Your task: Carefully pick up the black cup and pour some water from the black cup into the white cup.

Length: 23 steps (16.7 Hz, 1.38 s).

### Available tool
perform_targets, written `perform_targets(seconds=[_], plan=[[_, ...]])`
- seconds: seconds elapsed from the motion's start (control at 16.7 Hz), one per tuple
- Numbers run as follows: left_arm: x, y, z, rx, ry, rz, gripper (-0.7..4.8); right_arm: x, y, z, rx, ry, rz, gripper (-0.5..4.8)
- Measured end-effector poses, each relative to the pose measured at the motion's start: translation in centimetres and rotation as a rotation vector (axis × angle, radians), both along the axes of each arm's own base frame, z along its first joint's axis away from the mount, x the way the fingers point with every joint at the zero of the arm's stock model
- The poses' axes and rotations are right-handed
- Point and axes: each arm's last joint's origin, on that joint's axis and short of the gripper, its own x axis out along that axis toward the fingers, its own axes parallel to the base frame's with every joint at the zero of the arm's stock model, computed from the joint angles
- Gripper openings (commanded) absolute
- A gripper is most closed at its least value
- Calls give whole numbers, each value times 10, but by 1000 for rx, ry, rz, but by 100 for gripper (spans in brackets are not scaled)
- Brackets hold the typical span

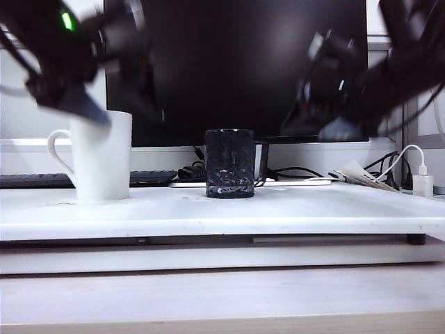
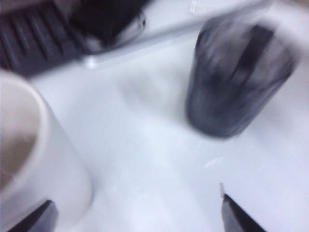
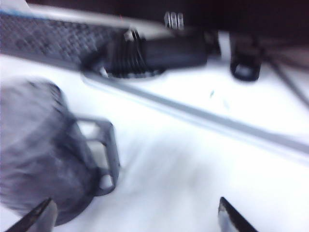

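I count two cups on the white table (image 1: 292,209): one black cup (image 1: 229,163) and one white cup (image 1: 101,156), and I take the black cup as my landmark. It stands upright near the middle of the table. The white cup stands well apart from it toward the table's left side, upright, its handle turned away from the black cup. Between the two cups the tabletop is bare, and bare surface also runs from the black cup to the front edge. Behind the black cup lie one keyboard (image 1: 149,177) and a tangle of cables (image 1: 189,170), below one dark monitor (image 1: 236,66). My left gripper (image 2: 135,212) hangs blurred above the white cup's rim, fingers spread wide and holding nothing. My right gripper (image 3: 135,212) hovers above and to the right of the black cup, clear of it, its fingers equally wide and empty. I cannot see any water in either cup.
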Motion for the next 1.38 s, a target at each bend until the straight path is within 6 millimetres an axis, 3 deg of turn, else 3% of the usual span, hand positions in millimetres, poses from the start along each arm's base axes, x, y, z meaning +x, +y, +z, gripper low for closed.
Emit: perform_targets(seconds=[0.3, 0.66, 0.78, 1.14, 1.38], plan=[[6, -4, 11, -66, -118, -1, 479, 13, 20, -28, 14, -44, 46, 430], [7, -4, 14, -82, -148, 1, 479, 42, 38, -25, 32, -100, 64, 414], [7, -4, 14, -82, -148, 1, 479, 45, 39, -27, 32, -103, 61, 277], [6, -3, 13, -69, -131, 0, 479, 54, 42, -48, 83, -157, 51, 273], [6, -3, 13, -62, -120, -1, 479, 55, 47, -48, 101, -190, 49, 271]])
